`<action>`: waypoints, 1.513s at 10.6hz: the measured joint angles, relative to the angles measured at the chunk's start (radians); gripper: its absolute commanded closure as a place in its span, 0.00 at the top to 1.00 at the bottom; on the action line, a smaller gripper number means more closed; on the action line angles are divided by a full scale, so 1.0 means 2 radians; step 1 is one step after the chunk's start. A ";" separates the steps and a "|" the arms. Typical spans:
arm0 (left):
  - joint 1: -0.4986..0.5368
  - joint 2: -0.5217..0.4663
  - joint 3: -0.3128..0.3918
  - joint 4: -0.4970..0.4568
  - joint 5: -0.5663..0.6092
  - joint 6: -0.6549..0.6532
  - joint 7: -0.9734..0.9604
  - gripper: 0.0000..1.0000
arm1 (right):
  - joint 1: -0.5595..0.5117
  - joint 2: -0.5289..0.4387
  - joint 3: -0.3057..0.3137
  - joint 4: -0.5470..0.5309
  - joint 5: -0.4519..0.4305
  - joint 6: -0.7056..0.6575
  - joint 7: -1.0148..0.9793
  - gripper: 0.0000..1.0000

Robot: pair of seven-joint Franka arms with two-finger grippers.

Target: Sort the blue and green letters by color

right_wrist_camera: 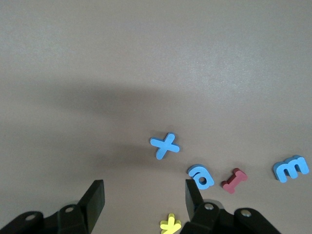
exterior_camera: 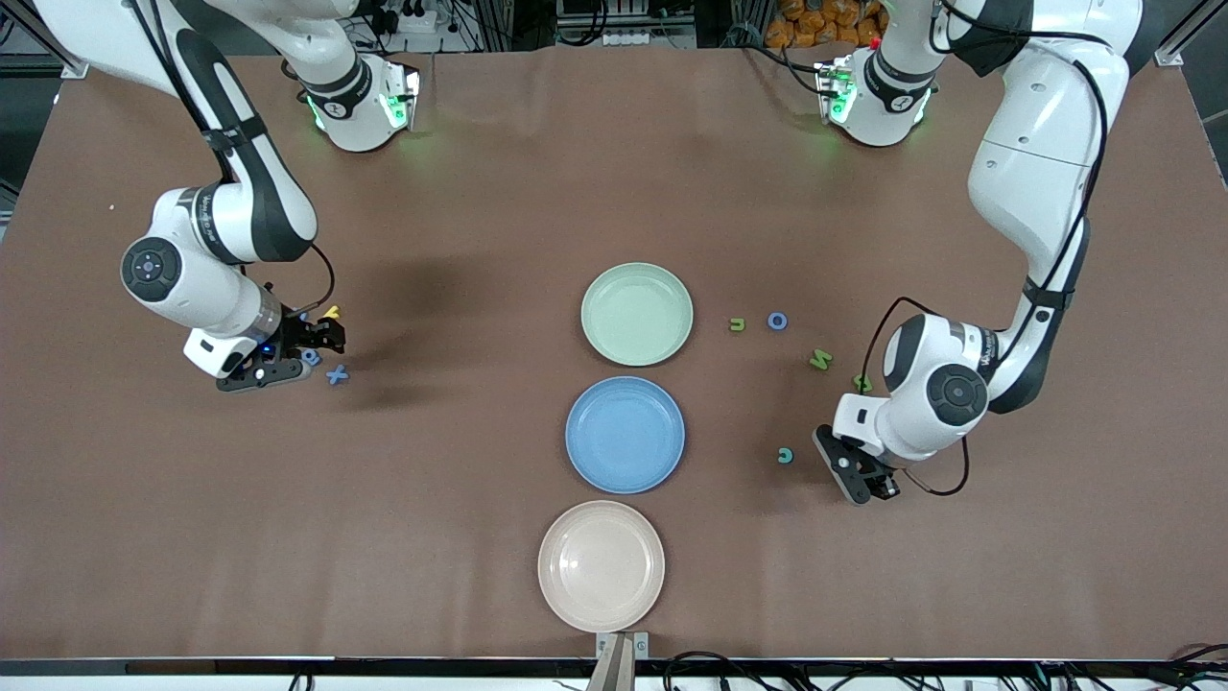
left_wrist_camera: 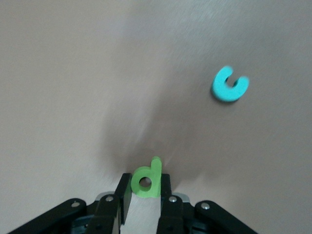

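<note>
In the left wrist view my left gripper [left_wrist_camera: 146, 189] is shut on a green letter d [left_wrist_camera: 146, 179], held upright just above the table. A teal letter c [left_wrist_camera: 229, 84] lies ahead of it. From the front, the left gripper [exterior_camera: 846, 465] is beside that teal letter [exterior_camera: 785, 455]. A green u [exterior_camera: 737, 324], a blue o [exterior_camera: 778, 321] and a green w [exterior_camera: 820, 360] lie farther from the camera. My right gripper [right_wrist_camera: 144, 190] is open and well above the table. Near it lie a blue x [right_wrist_camera: 165, 145], a blue a [right_wrist_camera: 201, 176] and a blue m [right_wrist_camera: 291, 168].
Three empty plates stand in a line at mid-table: green [exterior_camera: 637, 314], blue [exterior_camera: 625, 434] and beige [exterior_camera: 602, 565] nearest the camera. A yellow letter [right_wrist_camera: 170, 225] lies by one right finger, and a red letter [right_wrist_camera: 234, 180] lies beside the blue a.
</note>
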 measured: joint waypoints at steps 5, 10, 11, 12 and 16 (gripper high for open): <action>-0.034 -0.014 -0.005 0.006 0.000 -0.054 -0.136 0.00 | -0.002 0.025 -0.004 0.000 0.000 0.027 -0.008 0.75; -0.057 -0.047 -0.016 0.007 0.000 -0.113 -0.289 0.00 | -0.003 0.061 -0.004 0.000 0.000 0.067 -0.008 0.73; -0.059 -0.052 -0.021 0.007 0.000 -0.122 -0.313 0.00 | -0.003 0.070 -0.005 0.000 0.000 0.075 -0.008 0.73; -0.063 -0.057 -0.024 0.007 0.000 -0.130 -0.341 0.00 | -0.003 0.075 -0.006 0.000 0.000 0.078 -0.009 0.73; -0.068 -0.073 -0.047 0.003 0.000 -0.161 -0.503 0.00 | -0.003 0.083 -0.015 0.000 -0.007 0.090 -0.011 0.71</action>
